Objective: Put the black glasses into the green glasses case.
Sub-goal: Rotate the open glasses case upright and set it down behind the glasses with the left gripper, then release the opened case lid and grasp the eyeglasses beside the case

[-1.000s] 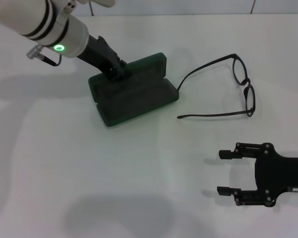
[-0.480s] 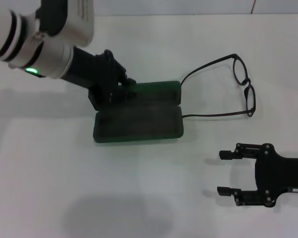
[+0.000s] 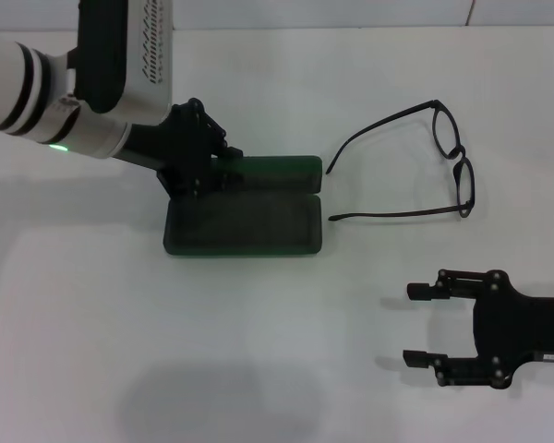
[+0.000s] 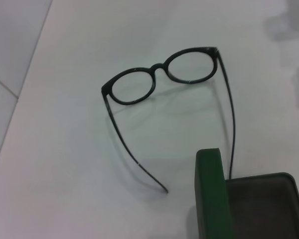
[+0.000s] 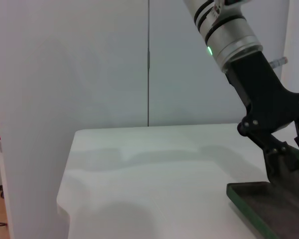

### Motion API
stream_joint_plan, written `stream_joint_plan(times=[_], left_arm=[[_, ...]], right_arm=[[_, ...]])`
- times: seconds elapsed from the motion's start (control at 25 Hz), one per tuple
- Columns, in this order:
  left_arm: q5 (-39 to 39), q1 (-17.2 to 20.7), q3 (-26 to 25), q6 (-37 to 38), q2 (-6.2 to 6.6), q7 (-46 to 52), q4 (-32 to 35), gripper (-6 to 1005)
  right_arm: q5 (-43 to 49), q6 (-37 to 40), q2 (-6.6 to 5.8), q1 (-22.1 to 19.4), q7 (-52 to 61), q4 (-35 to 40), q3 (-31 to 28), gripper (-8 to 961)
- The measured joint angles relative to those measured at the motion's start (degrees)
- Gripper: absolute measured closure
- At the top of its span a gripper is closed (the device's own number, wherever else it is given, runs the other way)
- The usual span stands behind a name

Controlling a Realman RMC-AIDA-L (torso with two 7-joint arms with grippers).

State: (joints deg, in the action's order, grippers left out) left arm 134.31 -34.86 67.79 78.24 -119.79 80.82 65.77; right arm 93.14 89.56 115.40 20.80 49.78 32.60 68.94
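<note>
The green glasses case [image 3: 243, 226] lies open at the middle left of the table, dark lining up, with its lid [image 3: 279, 170] standing along the far side. My left gripper [image 3: 214, 168] is shut on the left end of that lid. The black glasses [image 3: 451, 159] lie unfolded to the right of the case, and the near temple tip stops just short of the case's right end. The left wrist view shows the glasses [image 4: 159, 79] beyond the lid edge [image 4: 212, 194]. My right gripper [image 3: 410, 321] rests open at the near right, well short of the glasses.
White tabletop all around, with a wall seam at the far edge. The right wrist view shows the left arm [image 5: 261, 84] over the case's base [image 5: 269, 201] and the table's far corner [image 5: 74, 137].
The left gripper has swung the case from a slant to square with the table and slid it slightly left, off the glasses' temple tip. The right arm has not moved.
</note>
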Motion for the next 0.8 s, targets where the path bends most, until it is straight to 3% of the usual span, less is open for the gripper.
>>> stream_joint_plan(times=[0.24, 0.8], left_arm=[[0.0, 0.5, 0.2, -1.9, -0.01, 0.6, -0.1, 805], [-3.9, 4.9, 5.9, -7.4, -0.13, 1.8, 1.6, 646]], right_arm=[[0.0, 0.0, 0.00, 0.2, 0.0, 0.0, -0.1, 249], [0.1, -0.9, 0.00, 0.0, 0.1, 0.0, -0.2, 248]])
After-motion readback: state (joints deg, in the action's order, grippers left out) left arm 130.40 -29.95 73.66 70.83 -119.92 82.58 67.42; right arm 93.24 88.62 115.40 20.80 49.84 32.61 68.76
